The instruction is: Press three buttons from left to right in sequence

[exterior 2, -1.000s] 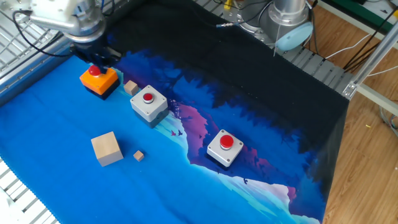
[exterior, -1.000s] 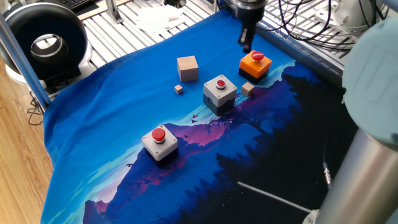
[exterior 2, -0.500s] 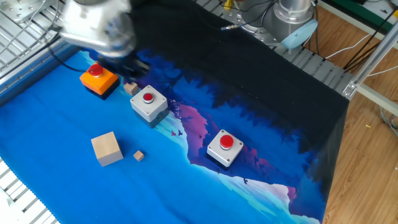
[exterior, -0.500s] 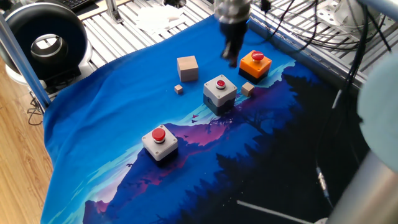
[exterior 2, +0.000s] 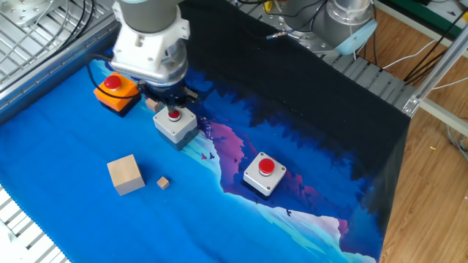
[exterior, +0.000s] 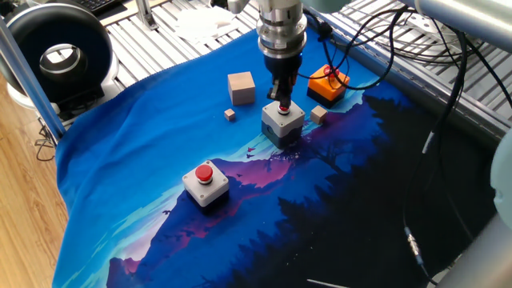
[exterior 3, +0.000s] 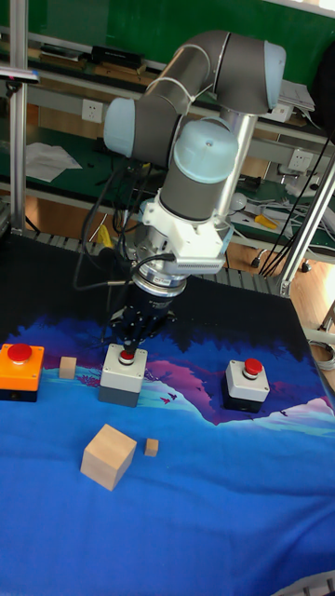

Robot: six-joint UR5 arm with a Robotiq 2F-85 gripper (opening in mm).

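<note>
Three button boxes stand in a row on the blue cloth. The orange one (exterior 3: 20,371) is at the left in the tall fixed view, a grey one (exterior 3: 123,374) in the middle and another grey one (exterior 3: 247,384) at the right. My gripper (exterior 3: 128,350) points straight down at the middle grey box (exterior: 282,122), fingers shut together. Its tip sits on that box's red button (exterior 2: 174,115), which it partly hides. The orange box (exterior: 328,83) and the far grey box (exterior: 206,183) stand apart from the gripper (exterior: 282,102), their red buttons uncovered.
A large tan wooden cube (exterior: 241,87) and a small cube (exterior: 230,114) lie beside the row. Another small cube (exterior: 319,114) sits between the orange and middle boxes. Cables hang from the arm over the orange box. A metal rack borders the cloth (exterior: 144,152).
The gripper has moved from above the orange box across to the middle grey box and come down onto its red button. The boxes and cubes have not moved.
</note>
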